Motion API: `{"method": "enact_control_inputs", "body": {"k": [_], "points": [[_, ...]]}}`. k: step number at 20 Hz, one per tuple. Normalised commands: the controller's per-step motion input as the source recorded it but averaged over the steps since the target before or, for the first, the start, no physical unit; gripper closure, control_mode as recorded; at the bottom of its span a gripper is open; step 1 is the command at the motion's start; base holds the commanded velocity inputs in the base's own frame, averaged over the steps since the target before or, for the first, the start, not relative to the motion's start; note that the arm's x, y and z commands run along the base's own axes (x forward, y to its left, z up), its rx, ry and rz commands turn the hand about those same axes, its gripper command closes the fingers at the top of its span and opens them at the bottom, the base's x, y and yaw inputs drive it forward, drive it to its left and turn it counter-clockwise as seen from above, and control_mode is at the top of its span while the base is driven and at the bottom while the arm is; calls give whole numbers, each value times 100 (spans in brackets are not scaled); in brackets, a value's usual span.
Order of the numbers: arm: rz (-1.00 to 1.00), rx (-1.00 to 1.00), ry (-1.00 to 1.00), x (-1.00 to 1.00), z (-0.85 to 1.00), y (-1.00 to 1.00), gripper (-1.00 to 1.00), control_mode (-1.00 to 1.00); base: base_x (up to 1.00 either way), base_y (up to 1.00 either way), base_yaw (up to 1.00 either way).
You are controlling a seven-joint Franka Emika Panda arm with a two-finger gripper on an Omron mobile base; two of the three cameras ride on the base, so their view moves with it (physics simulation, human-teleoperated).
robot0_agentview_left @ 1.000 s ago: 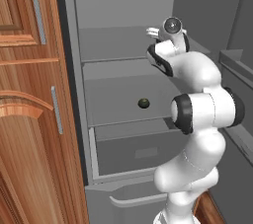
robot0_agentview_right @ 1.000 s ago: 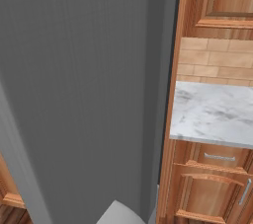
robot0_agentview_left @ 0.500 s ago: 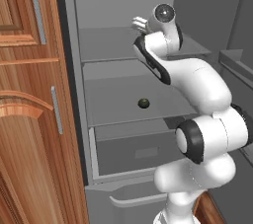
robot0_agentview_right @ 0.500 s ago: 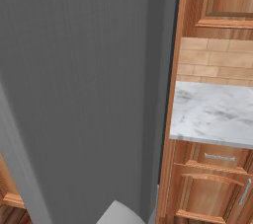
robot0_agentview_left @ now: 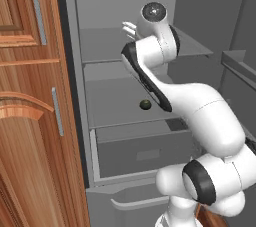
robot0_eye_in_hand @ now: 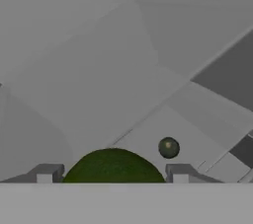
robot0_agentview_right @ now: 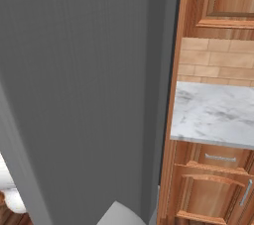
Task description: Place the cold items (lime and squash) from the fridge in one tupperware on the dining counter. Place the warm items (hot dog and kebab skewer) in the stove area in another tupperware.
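Inside the open fridge (robot0_agentview_left: 90, 136), the tool (robot0_eye_in_hand: 112, 173) has its jaws standing apart on either side of a round green item, probably the lime (robot0_eye_in_hand: 112, 166), at six o'clock in the hand view; whether they grip it is unclear. A small dark squash (robot0_agentview_left: 145, 104) lies on the shelf below, at four o'clock.
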Motion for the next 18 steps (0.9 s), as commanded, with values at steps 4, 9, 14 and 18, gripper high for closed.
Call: {"method": "enact_control_inputs", "body": {"k": [4,9,14,18], "points": [[-17,12,9,-100,-73,12,100,-100,0,0,0],[-30,29,15,-100,-32,-9,100,-100,0,0,0],[-33,33,17,-91,-21,-25,100,-100,0,0,0],[-41,14,5,-27,-31,-10,100,-100,0,0,0]]}}
